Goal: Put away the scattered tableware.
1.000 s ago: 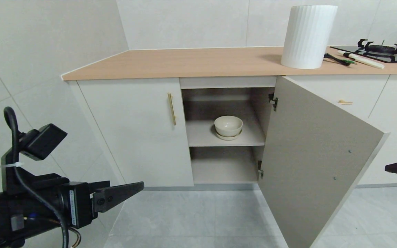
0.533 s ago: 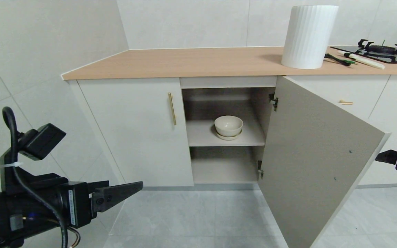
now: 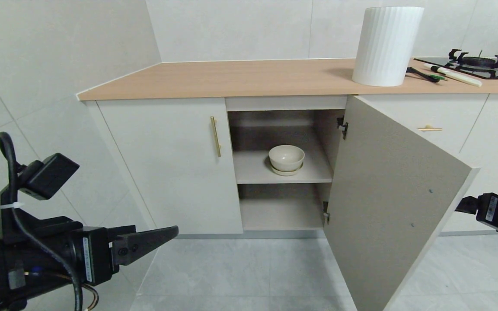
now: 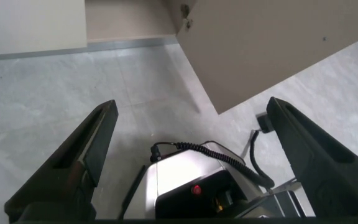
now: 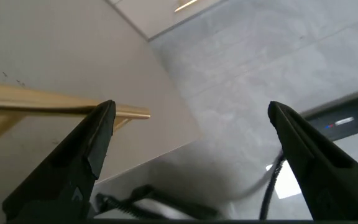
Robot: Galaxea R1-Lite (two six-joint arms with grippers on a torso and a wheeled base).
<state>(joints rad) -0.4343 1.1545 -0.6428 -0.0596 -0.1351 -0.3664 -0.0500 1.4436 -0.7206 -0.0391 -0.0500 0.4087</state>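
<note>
Left gripper (image 3: 162,236) low over floor (image 3: 240,268), spread wide, well apart from cabinet (image 3: 167,164). Right gripper (image 5: 191,107) spread too, behind outer edge of open door (image 3: 396,194), near handle (image 5: 55,102). Bowl (image 3: 286,157) on plate (image 3: 286,172), middle shelf (image 3: 253,170).

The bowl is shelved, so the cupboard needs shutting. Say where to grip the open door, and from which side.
Grip the gold bar handle on the door's outer face, from the robot's right. The bar stands off the panel near the free edge; the open right gripper is beside it.
</note>
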